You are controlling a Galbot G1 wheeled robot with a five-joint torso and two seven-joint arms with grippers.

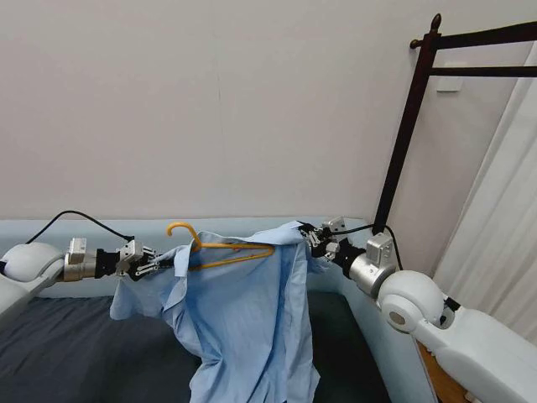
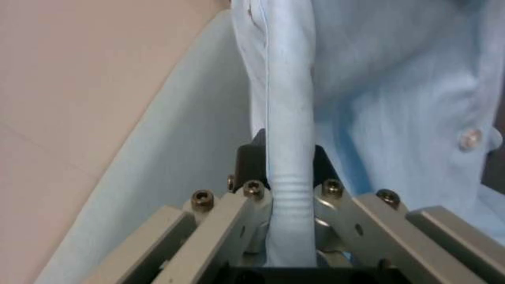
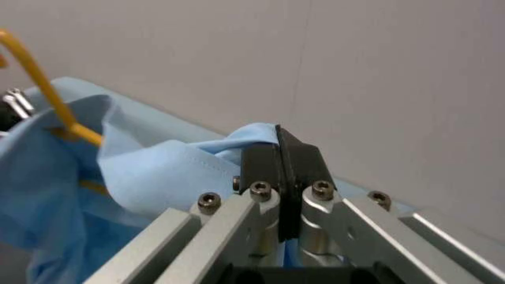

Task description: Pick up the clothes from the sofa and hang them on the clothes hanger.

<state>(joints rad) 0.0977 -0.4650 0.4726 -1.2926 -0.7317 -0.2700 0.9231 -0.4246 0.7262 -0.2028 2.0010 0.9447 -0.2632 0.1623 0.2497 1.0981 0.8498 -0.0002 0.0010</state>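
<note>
I see the light blue shirt [image 1: 247, 323] stretched in the air above the sofa [image 1: 59, 353], a yellow hanger [image 1: 222, 252] at its top edge, the left gripper [image 1: 161, 264] with fingers clenched on one end and the right gripper [image 1: 307, 237] pinching the other.

Closed right pincer [image 3: 280, 149] grips blue shirt [image 3: 158, 171]; yellow hanger [image 3: 55, 102] pokes from the cloth.
</note>
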